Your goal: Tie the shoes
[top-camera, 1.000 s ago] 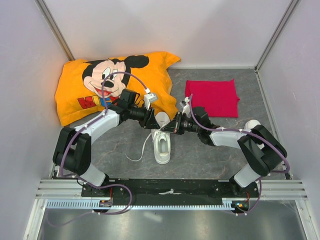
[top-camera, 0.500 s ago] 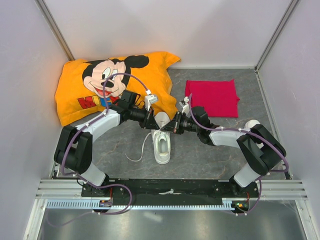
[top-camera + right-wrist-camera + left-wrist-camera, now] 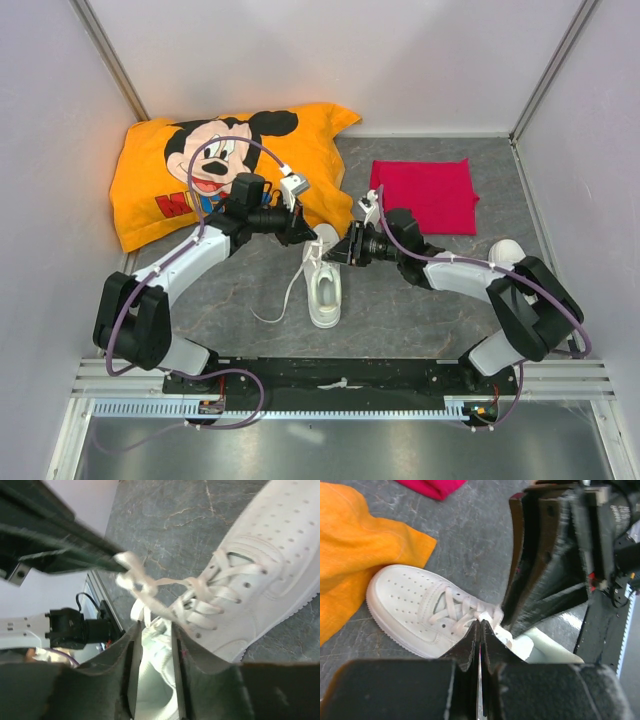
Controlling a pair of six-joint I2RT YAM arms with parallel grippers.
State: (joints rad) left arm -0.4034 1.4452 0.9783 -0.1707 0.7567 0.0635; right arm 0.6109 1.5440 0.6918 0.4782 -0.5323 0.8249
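Observation:
One white shoe lies mid-table, its toe toward the orange pillow; in the left wrist view the shoe shows its laced front. My left gripper hangs over the toe end, its jaws shut on a lace. The right wrist view shows that lace running taut from the left gripper's fingertips to the eyelets. My right gripper sits just right of the shoe. Its fingers stand apart with only the shoe's opening behind the gap. A loose lace end trails left on the table.
The orange Mickey pillow fills the back left, its corner touching the shoe's toe. A folded red cloth lies at the back right. White walls close in three sides. The arms' base rail runs along the near edge.
My left jaws have closed on the lace and that arm has risen a little. My right jaws, shut before, have parted.

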